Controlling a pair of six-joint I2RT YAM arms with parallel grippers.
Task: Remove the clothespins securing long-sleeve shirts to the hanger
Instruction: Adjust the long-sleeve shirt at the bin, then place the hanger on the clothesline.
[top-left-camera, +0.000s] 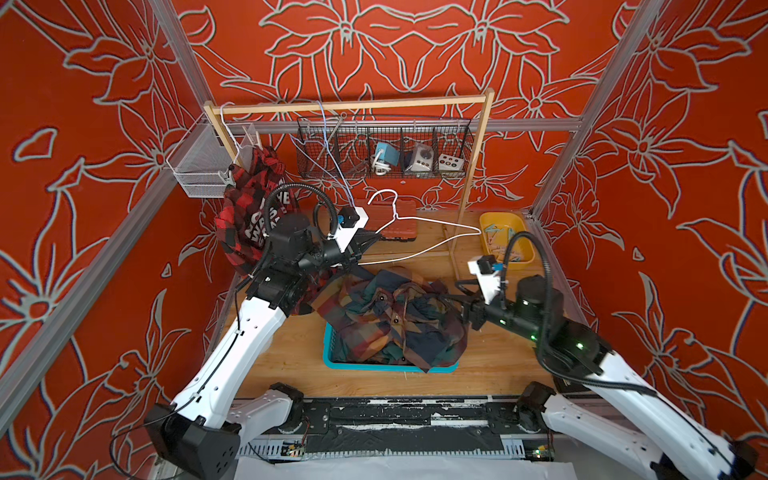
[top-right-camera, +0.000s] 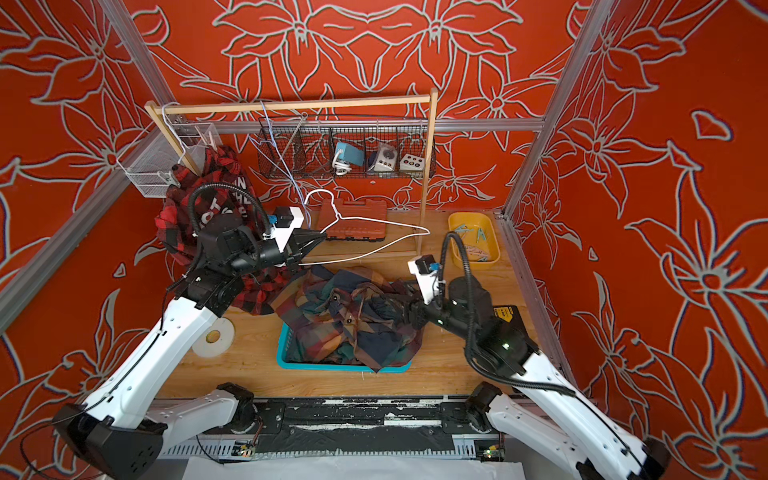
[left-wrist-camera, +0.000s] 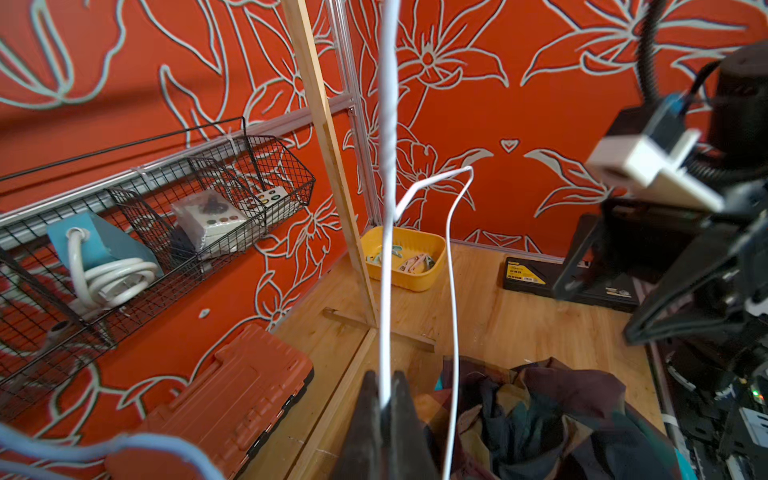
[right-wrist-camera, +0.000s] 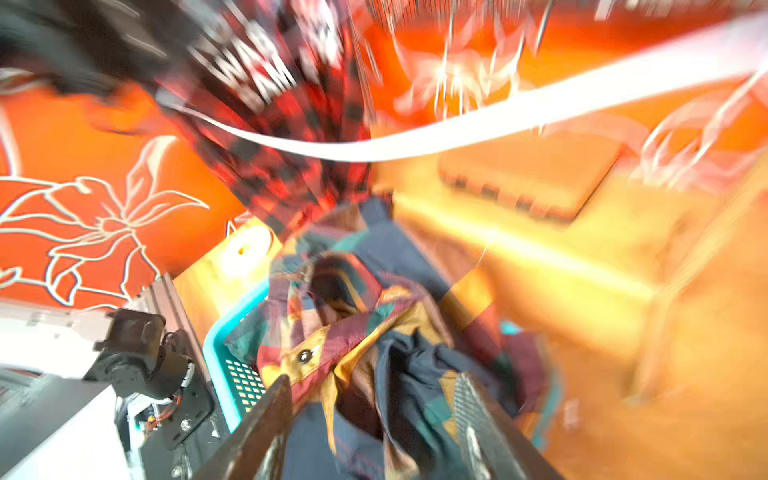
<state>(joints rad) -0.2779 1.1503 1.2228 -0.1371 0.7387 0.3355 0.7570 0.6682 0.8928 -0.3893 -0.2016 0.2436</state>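
Right pincer (right-wrist-camera: 374, 376) spread over dark plaid shirts (right-wrist-camera: 415, 361); left pincer (left-wrist-camera: 385, 376) clamps hanger (left-wrist-camera: 387, 249).

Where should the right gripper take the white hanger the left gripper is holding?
The long bottom bar of the white hanger, toward its free far end, from the right arm's side, gripper closing across the wire. The left gripper is shut on the other end, and that bare bar is the edge nearest the open right gripper.
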